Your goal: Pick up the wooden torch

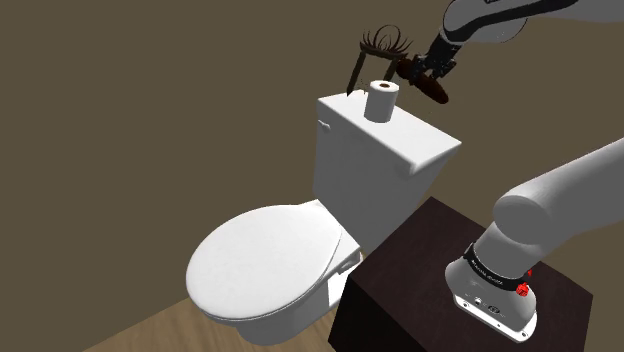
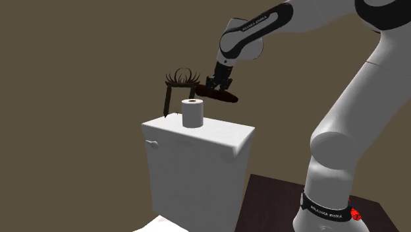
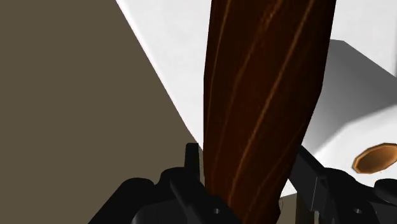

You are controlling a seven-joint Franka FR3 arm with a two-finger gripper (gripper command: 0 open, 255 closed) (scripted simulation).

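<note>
Gripper point(image 1: 432, 70), all black, is clamped on the wooden torch point(image 1: 430, 90). In the wrist view its fingers point(image 3: 192, 167) press against either side of the shaft.

Torch: a thick, rounded shaft of dark reddish-brown wood with lighter lengthwise grain streaks, tapering toward a blunt end just below the gripper. At the far end sits a crown of thin, dark, curved spikes. A narrow dark strip hangs down from that end toward the rear edge of the toilet tank point(image 1: 385, 150). Whether the strip touches the tank cannot be determined. The shaft itself is held in the air above the tank top, roughly level, and passes just behind and above the toilet paper roll point(image 1: 381, 101).

Roll: a short white cylinder standing upright on the tank lid. Its brown cardboard core shows in the wrist view.

Tank: a smooth, glossy white box with rounded corners, a flat overhanging lid and a small flush lever on the corner at the shoulder view's left.

Toilet seat lid point(image 1: 255, 265): white, oval, smooth and closed over the bowl.

Stand point(image 1: 410, 275): a dark brown box with faint wood grain, set beside the toilet and carrying the arm's white base.

Floor point(image 1: 120, 335): light wooden planks.

Wall point(image 1: 150, 100): flat, matt grey-brown.
</note>
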